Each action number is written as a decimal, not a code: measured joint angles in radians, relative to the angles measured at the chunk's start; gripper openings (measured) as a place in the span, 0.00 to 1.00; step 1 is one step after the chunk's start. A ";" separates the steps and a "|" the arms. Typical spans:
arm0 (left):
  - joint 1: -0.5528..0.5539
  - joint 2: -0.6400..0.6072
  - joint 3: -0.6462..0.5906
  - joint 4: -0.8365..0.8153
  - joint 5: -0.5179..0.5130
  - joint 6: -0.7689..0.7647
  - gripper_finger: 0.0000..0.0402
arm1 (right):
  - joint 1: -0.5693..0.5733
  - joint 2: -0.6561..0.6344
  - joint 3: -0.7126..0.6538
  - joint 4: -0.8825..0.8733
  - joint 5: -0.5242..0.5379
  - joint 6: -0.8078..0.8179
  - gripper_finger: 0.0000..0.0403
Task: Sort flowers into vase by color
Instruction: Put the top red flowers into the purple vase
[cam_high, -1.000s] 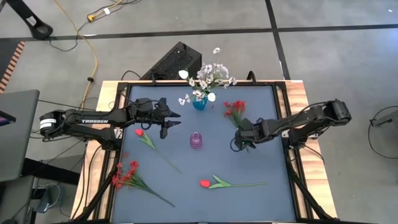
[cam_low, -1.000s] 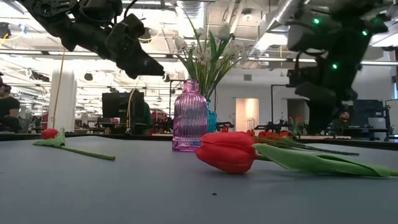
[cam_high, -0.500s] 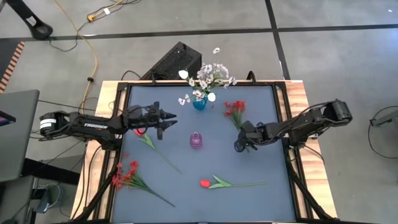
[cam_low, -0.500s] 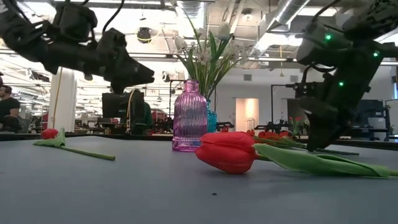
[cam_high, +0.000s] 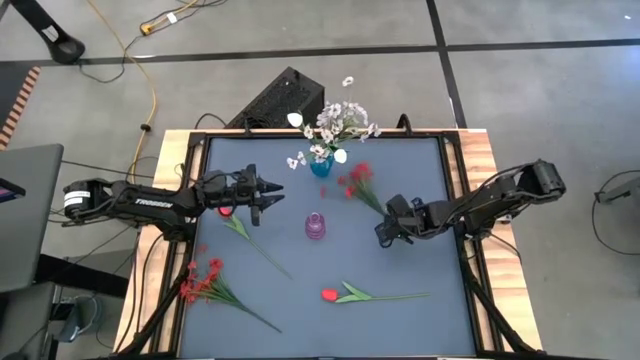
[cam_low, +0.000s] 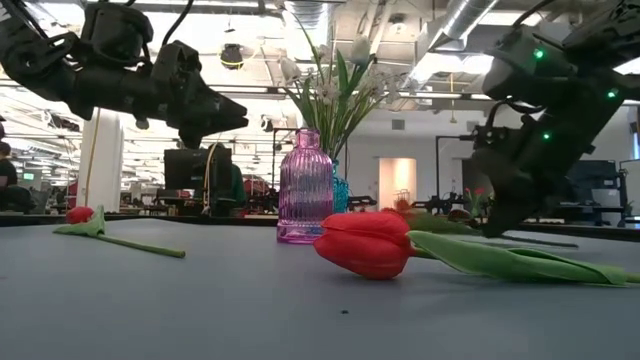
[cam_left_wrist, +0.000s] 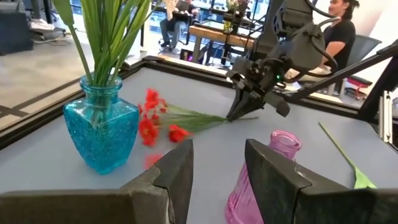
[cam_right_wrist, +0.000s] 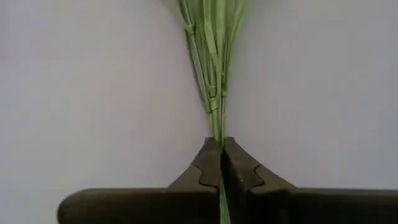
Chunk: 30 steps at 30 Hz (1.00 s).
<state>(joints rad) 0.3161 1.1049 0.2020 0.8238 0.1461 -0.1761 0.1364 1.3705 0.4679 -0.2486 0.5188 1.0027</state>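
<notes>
On the bench (cam_high: 420, 310), the right tool (cam_high: 384, 233) has just been shut on the stem of the red spray (cam_high: 357, 183), now shifted toward the blue vase (cam_high: 320, 166), so carrying to the pink vase (cam_high: 315, 226) appears ready, while the left tool (cam_high: 268, 192) is held parted and empty beyond that vase.

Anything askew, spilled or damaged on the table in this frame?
Nothing stands out. The blue glass vase with white flowers and the empty purple glass vase stand upright. The loose red flowers lying flat await sorting; the right gripper is shut on the red spray's stem.

Glossy textured glass vases (cam_low: 305, 186)
</notes>
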 joint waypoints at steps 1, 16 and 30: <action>0.000 0.000 0.000 -0.003 0.003 0.000 0.34 | 0.000 -0.002 0.002 -0.001 0.017 0.003 0.07; 0.000 0.000 0.000 -0.028 0.005 0.016 0.34 | 0.000 -0.257 0.044 -0.387 0.417 0.218 0.04; 0.000 0.000 0.000 -0.016 -0.006 0.052 0.34 | -0.031 -0.342 0.045 -0.237 0.229 -0.014 0.26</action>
<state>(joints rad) 0.3161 1.1049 0.2020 0.8076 0.1402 -0.1239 0.1056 1.0280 0.5125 -0.4855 0.7477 0.9889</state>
